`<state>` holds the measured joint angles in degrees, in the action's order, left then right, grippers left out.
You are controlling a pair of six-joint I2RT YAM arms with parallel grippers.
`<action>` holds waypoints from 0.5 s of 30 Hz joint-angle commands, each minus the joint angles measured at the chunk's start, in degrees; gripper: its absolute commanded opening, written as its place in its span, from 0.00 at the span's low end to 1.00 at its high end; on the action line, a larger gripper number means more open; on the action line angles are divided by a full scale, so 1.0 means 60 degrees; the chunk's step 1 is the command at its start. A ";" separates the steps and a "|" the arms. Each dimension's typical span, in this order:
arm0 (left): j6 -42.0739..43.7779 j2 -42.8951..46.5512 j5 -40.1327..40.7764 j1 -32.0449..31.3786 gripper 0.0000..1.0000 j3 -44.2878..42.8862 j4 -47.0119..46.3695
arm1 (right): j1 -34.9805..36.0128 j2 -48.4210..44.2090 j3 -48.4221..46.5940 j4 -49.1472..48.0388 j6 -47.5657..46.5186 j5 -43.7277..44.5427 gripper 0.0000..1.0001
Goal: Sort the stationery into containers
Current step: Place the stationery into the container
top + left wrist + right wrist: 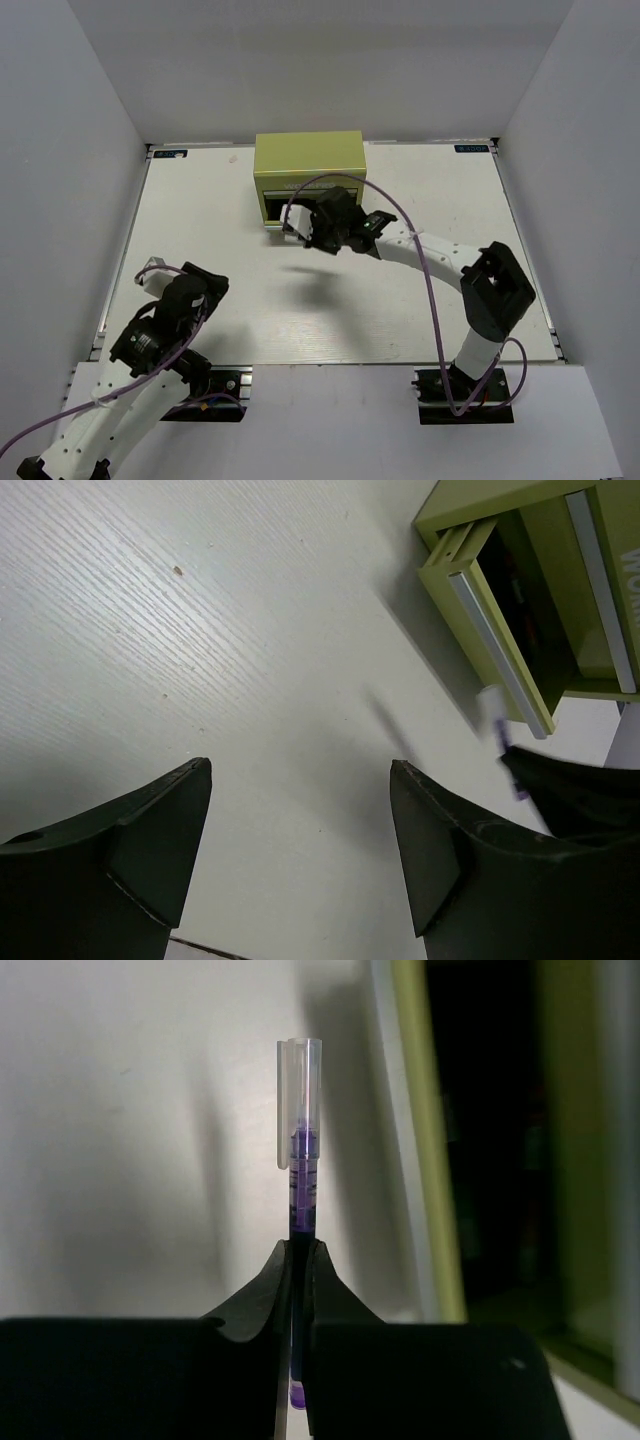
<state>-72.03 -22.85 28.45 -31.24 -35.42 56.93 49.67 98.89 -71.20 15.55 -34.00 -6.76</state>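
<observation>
Table point(250, 320) space at 12 o'clock is taken by the olive tool chest point(308, 160), one drawer point(490, 645) of which is pulled open. Just before it the right hand point(301, 1250) is clamped on the purple pen point(300, 1150); the left hand point(300, 770), at 8 o'clock, is spread and empty. Delivery is judged under way: the pen must be carried over the drawer's cavity and released.

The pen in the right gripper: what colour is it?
The pen is purple with a clear cap; right wrist view.
</observation>
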 commanded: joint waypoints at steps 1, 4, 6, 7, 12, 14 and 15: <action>0.0227 -0.0277 -0.0098 -0.0007 0.82 0.0161 -0.0683 | -0.0440 -0.0384 -0.1023 -0.0086 -0.1231 0.0437 0.00; 0.0315 -0.0365 -0.0331 -0.0007 0.82 0.0249 -0.0933 | -0.1026 -0.0062 -0.1725 -0.0146 -0.1832 0.0454 0.00; 0.0315 -0.0366 -0.0332 -0.0007 0.82 0.0337 -0.1181 | -0.1217 0.0260 -0.2076 -0.0131 -0.2533 0.0395 0.00; 0.0315 -0.0453 -0.0419 -0.0007 0.82 0.0337 -0.1182 | -0.1305 0.0450 -0.2108 -0.0174 -0.2711 0.0366 0.00; 0.0578 -0.0674 -0.0684 -0.0007 0.84 0.0425 -0.1460 | -0.1584 0.1593 -0.3378 0.0247 -0.3547 0.0117 0.00; 0.0579 -0.0776 -0.0771 -0.0007 0.84 0.0425 -0.1460 | -0.1628 0.2178 -0.4010 0.0673 -0.3664 -0.0190 0.00; 0.0579 -0.0863 -0.0771 -0.0007 0.84 0.0425 -0.1460 | -0.1671 0.2267 -0.4317 0.0820 -0.3708 -0.0307 0.00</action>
<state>-69.67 -27.18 24.75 -31.24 -33.15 49.67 39.94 110.85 -91.77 17.32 -52.75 -5.87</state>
